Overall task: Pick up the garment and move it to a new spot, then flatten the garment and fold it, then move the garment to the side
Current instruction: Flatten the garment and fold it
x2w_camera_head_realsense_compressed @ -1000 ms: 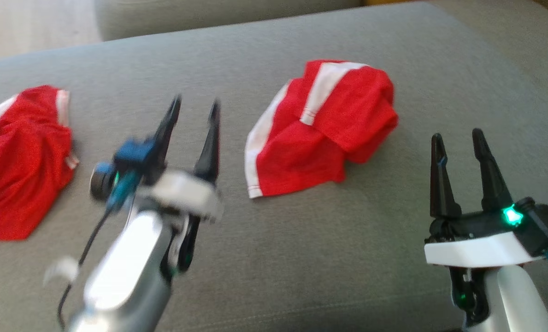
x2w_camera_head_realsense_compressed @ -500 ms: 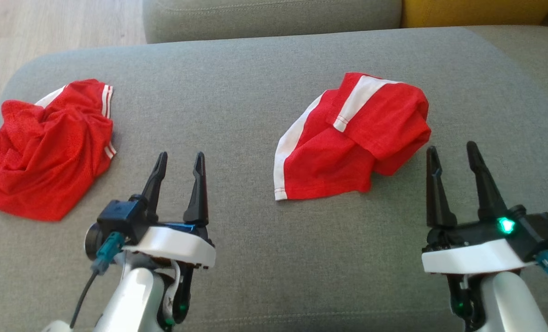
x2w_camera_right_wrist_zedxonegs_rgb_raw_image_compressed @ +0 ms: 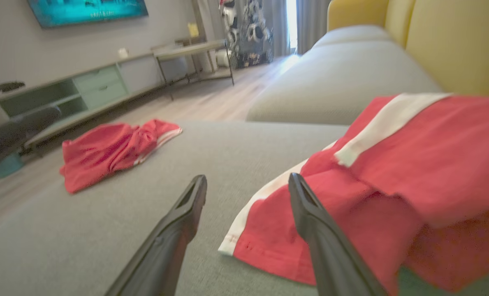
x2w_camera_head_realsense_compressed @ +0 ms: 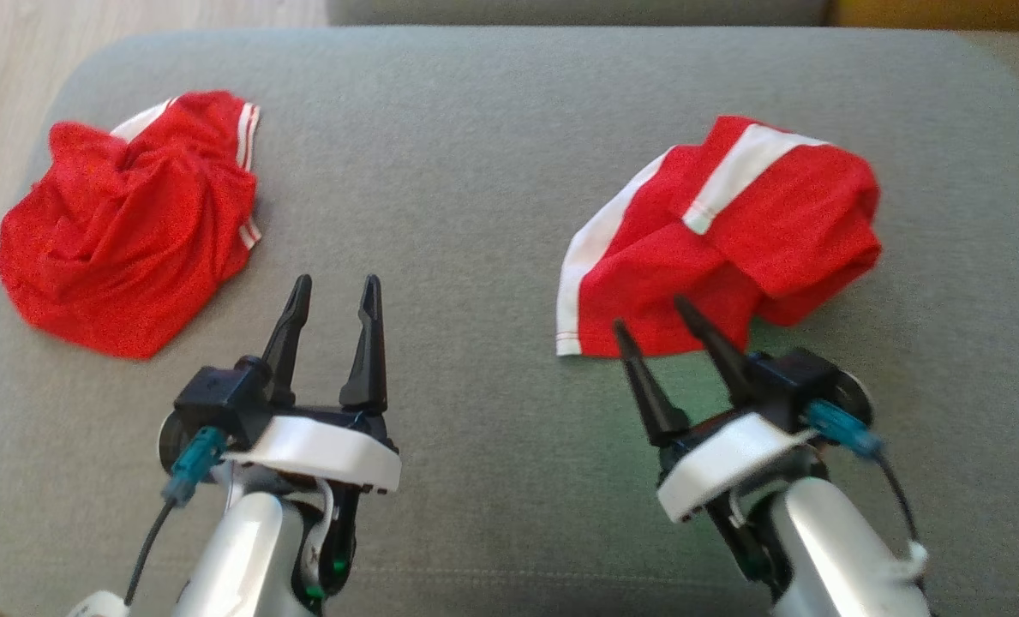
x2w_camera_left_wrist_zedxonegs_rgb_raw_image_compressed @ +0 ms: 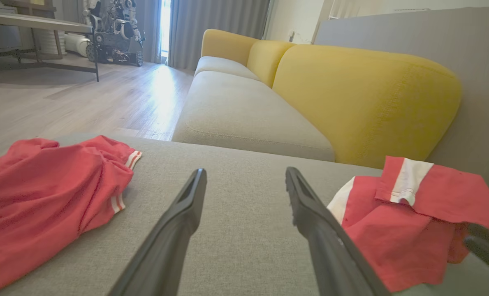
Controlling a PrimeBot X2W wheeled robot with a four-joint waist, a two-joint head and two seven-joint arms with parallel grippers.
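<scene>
- The garment [x2w_camera_head_realsense_compressed: 732, 240] lies crumpled at about 2 o'clock on the grey cushion [x2w_camera_head_realsense_compressed: 475, 154], doubled over itself with a white stripe [x2w_camera_head_realsense_compressed: 740, 176] on top.
- Expect it to be light, limp and thin, so it should drape and drag when lifted. Pinch the hem corner [x2w_camera_right_wrist_zedxonegs_rgb_raw_image_compressed: 232, 242] at its 7 o'clock, where it looks like a single layer.
- Your right fingers [x2w_camera_head_realsense_compressed: 644, 377] stand apart and empty, tips at that near edge; you cannot tell if they touch it. Your left fingers [x2w_camera_head_realsense_compressed: 367, 351] are spread too, empty, at 9 o'clock on the cushion.
- The right wrist view shows the hem flat on the cushion. The head view adds a second red garment [x2w_camera_head_realsense_compressed: 123, 231] at 10 o'clock. The left wrist view shows a yellow sofa [x2w_camera_left_wrist_zedxonegs_rgb_raw_image_compressed: 363, 102] behind.
</scene>
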